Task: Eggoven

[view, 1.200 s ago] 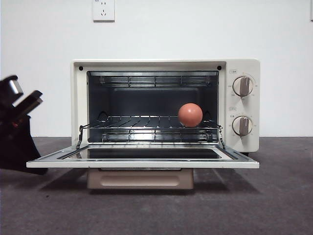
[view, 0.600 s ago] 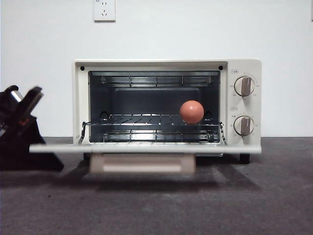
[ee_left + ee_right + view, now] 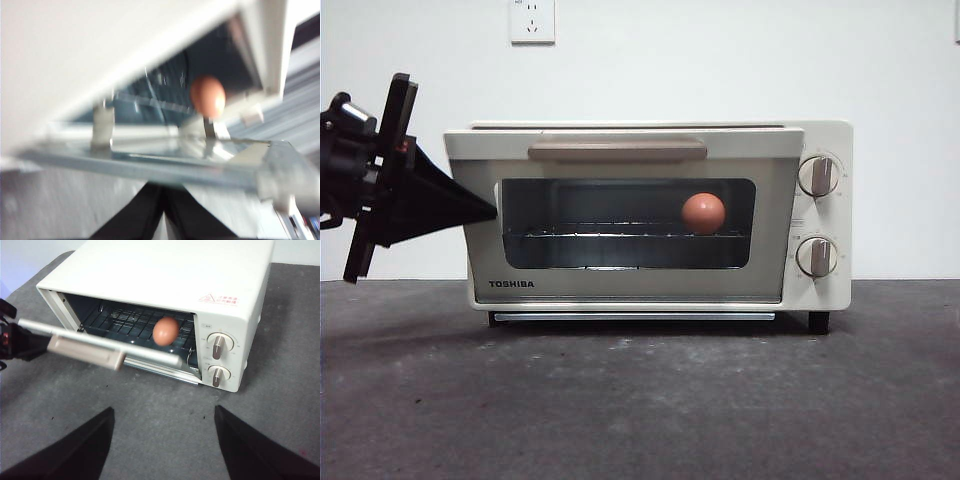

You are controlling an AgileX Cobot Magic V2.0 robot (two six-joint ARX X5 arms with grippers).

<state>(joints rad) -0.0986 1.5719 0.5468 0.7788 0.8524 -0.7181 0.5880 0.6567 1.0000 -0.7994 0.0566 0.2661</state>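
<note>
While inside oven, egg.

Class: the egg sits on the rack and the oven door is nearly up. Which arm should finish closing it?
Probably the left: its end effector is already at the door of the oven. The right end effector hangs back.

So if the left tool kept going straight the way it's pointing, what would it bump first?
Most likely the oven door: the left tool points its tip at the door's edge, apparently touching it already.
</note>
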